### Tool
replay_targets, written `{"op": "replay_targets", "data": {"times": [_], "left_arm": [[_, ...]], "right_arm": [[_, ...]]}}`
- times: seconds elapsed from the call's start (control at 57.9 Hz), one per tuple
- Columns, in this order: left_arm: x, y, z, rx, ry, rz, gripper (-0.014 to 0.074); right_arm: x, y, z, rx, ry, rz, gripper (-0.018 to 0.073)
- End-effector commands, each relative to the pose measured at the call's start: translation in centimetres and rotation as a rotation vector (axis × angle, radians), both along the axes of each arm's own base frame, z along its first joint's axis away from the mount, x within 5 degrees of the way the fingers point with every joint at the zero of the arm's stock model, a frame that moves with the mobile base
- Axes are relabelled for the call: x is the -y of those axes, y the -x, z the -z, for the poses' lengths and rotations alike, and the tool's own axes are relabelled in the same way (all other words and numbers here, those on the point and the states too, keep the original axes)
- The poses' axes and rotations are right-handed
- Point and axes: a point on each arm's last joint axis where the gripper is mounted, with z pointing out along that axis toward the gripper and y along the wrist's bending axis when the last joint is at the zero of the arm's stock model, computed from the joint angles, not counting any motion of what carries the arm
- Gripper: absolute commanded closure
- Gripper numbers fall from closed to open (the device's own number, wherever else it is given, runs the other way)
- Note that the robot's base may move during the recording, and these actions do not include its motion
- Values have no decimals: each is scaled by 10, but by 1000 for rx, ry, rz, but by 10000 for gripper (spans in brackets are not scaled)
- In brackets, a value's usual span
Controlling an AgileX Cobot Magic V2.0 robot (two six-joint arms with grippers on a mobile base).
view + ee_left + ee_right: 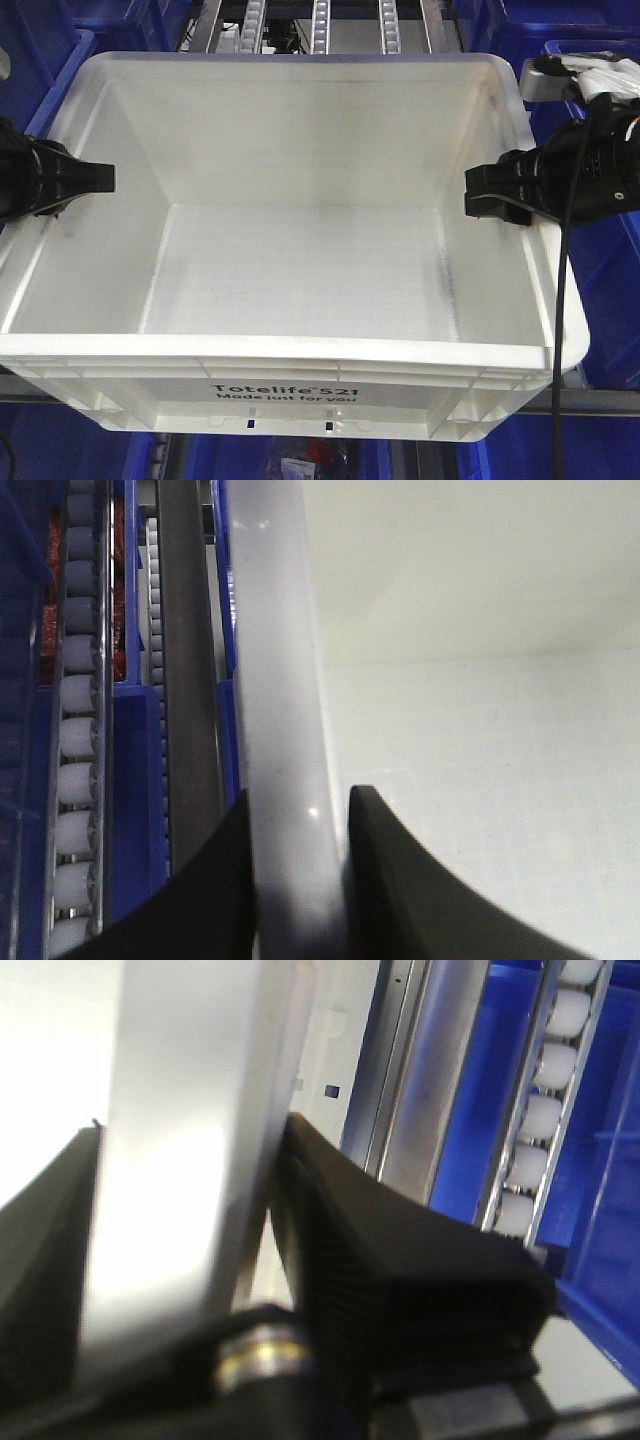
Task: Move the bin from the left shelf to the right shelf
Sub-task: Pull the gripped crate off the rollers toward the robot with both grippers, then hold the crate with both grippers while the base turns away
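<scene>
The bin [280, 350], a large white Totelife tote, is sitting open and empty in the middle of the front view, pinched between the two arms. Its far end is pointing toward grey roller lanes [320, 25] and dark blue totes [600, 300] are showing beside and below it. I cannot tell whether it is resting on the rack frame or hanging clear, nor which shelf this is.

The left gripper [100, 178] is clamping the left side wall and the right gripper [478, 195] the right side wall, each at about mid-length.

Being empty, the bin is probably light for its bulk, and the thick rim and ribbed sides suggest stiff walls. The plastic looks smooth and likely slippery, so the rim is the sensible place to hold, with both sides gripped level to stop it tipping.

The front view is giving the bin's whole outline and its empty floor, but not the bite of the fingers. The left wrist view is showing the fingers [210, 900] straddling the wall, one inside and one outside, with roller wheels [78, 730] alongside. The right wrist view is showing the same straddle, its ribbed finger [400, 1250] pressing the outer face.
</scene>
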Motion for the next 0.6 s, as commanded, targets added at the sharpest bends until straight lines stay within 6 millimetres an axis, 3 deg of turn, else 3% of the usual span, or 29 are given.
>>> {"op": "replay_targets", "data": {"times": [0.0,0.587], "left_arm": [[2,3,-32,193,59,6,603],[2,3,-32,193,59,6,603]], "right_arm": [[1,3,-30,171,-42,3,564],[1,3,-30,170,-42,2,564]]}}
